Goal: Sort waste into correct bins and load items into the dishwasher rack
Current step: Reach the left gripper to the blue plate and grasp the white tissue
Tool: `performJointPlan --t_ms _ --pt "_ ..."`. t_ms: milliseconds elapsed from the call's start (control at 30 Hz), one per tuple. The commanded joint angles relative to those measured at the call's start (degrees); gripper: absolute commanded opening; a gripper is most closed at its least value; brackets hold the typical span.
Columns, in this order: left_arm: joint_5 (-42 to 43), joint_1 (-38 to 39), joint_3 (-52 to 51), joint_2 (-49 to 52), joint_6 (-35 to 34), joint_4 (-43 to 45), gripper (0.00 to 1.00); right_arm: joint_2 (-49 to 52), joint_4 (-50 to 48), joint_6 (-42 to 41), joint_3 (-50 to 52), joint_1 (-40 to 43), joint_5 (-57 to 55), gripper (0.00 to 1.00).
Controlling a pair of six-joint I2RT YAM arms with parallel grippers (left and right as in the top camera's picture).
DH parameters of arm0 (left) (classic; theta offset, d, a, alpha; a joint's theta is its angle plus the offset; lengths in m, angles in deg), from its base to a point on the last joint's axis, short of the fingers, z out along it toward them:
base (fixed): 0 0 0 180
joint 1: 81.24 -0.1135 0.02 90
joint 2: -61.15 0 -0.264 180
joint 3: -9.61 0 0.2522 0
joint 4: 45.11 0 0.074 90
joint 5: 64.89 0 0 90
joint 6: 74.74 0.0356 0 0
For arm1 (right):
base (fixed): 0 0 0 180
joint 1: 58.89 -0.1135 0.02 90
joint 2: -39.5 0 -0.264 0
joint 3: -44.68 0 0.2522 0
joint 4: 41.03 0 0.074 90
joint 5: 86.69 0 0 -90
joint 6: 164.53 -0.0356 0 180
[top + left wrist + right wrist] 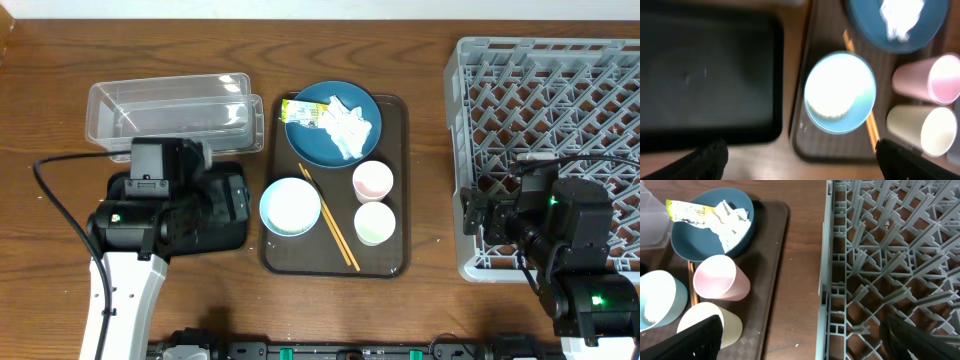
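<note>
On the brown serving tray (395, 150) sit a dark blue plate (325, 140) holding a yellow-green wrapper (300, 112) and white tissue (350, 125), a light blue bowl (290, 207) with rice grains (827, 107), chopsticks (328, 215), a pink cup (372, 181) and a pale green cup (374, 223). The grey rack (550, 100) stands at the right. The clear tub (170, 105) and black tray (225, 235) are at the left. My left gripper (805, 165) is open and empty over the black tray's right edge, facing the bowl (840, 92). My right gripper (805, 345) is open and empty over the rack's left rim (827, 280).
A black cable (60, 200) hangs from my left arm at the far left. A strip of bare wood (800, 270) lies between the serving tray and the rack. A few loose grains lie on that wood and on the tray's edge.
</note>
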State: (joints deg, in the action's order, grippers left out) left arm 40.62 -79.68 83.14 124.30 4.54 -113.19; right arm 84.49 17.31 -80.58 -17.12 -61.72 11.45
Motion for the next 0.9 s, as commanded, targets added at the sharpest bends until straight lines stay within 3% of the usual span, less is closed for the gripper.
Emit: performJointPlan --t_ms 0,333,667,867 --pt "0.57 0.59 2.95 1.73 -0.52 3.56 0.96 -0.09 0.28 0.74 -1.42 -0.24 0.7 0.99" --pt "-0.15 10.54 15.85 20.72 -0.07 21.64 0.96 -0.09 1.31 0.74 -1.42 -0.24 0.7 0.99" --pt "-0.13 19.74 16.24 39.41 -0.07 44.5 0.95 -0.09 1.55 0.74 -1.42 -0.24 0.7 0.99" --pt "-0.13 22.03 16.24 47.08 -0.09 49.27 0.91 -0.09 1.55 0.72 -1.42 -0.24 0.72 0.99"
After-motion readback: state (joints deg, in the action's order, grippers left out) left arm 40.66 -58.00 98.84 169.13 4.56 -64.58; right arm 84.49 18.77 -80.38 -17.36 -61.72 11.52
